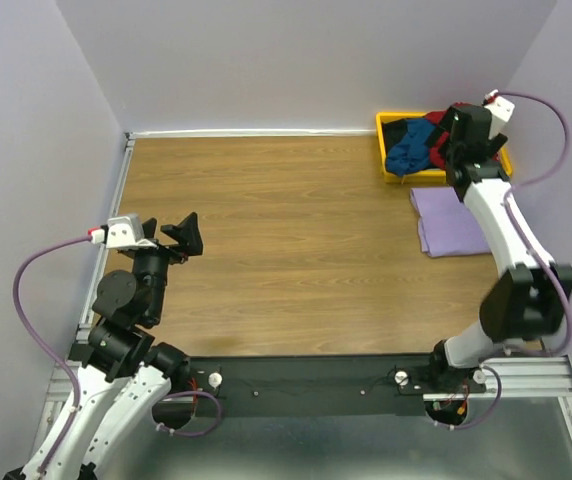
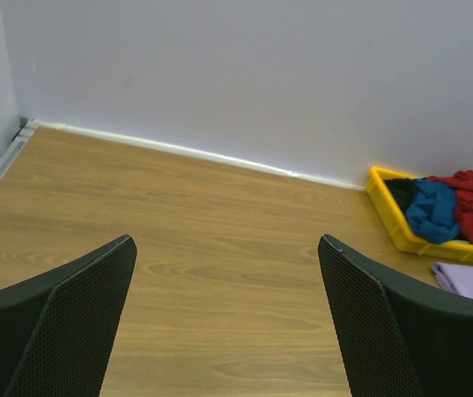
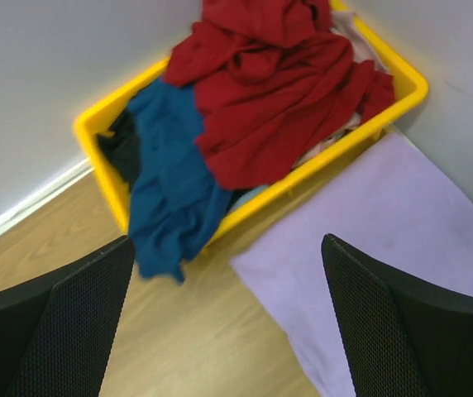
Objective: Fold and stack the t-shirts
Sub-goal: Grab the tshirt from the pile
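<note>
A yellow tray [image 1: 394, 124] at the back right holds crumpled t-shirts. A dark red one [image 3: 278, 91] lies on top. A teal blue one [image 3: 166, 178] hangs over the tray's front rim. A black one [image 3: 119, 145] is at the tray's left end, and pale cloth [image 3: 336, 136] shows under the red. A folded lavender shirt [image 1: 448, 224] lies flat on the table just in front of the tray. My right gripper [image 3: 226, 241] is open and empty, above the tray's front rim. My left gripper [image 2: 226, 241] is open and empty over bare wood at the left.
The walls stand close behind the tray and along the right of it. A white strip [image 1: 236, 132] runs along the table's back edge and a metal rail [image 1: 116, 200] along its left edge. The arm bases sit on the black bar [image 1: 316, 385] at the near edge.
</note>
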Controlling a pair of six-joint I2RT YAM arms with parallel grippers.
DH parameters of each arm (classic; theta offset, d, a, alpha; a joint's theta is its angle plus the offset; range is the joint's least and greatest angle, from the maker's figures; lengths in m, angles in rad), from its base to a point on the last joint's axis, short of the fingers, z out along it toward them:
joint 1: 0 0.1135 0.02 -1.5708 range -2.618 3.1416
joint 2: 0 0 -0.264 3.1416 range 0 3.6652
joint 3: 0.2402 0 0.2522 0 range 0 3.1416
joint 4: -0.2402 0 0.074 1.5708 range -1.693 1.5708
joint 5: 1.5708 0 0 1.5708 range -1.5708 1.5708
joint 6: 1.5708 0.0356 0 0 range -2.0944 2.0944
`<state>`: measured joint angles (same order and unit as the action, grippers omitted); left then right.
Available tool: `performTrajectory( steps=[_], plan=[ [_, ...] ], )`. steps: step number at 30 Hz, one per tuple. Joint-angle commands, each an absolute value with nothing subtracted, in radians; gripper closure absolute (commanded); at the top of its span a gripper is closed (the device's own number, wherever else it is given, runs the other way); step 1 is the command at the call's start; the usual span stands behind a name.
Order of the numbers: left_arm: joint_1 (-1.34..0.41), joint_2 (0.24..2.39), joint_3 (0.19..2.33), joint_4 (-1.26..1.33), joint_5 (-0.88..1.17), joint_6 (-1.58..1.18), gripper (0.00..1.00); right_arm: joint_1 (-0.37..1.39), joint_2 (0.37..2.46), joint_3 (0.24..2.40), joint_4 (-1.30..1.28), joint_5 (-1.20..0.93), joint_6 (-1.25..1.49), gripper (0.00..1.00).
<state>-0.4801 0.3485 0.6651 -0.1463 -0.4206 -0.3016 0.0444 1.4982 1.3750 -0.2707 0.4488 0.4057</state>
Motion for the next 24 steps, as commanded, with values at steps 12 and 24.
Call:
performTrajectory(
  steps=[12,24],
  plan=[
    [-0.483,0.452,0.742,-0.233,-0.649,-0.465,0.01,-0.066,2.267,2.049,-0.267,0.519,0.485,0.01],
    [-0.485,0.506,0.759,-0.232,-0.606,-0.512,0.01,-0.081,2.263,1.980,-0.267,0.525,0.493,0.59]
  ],
)
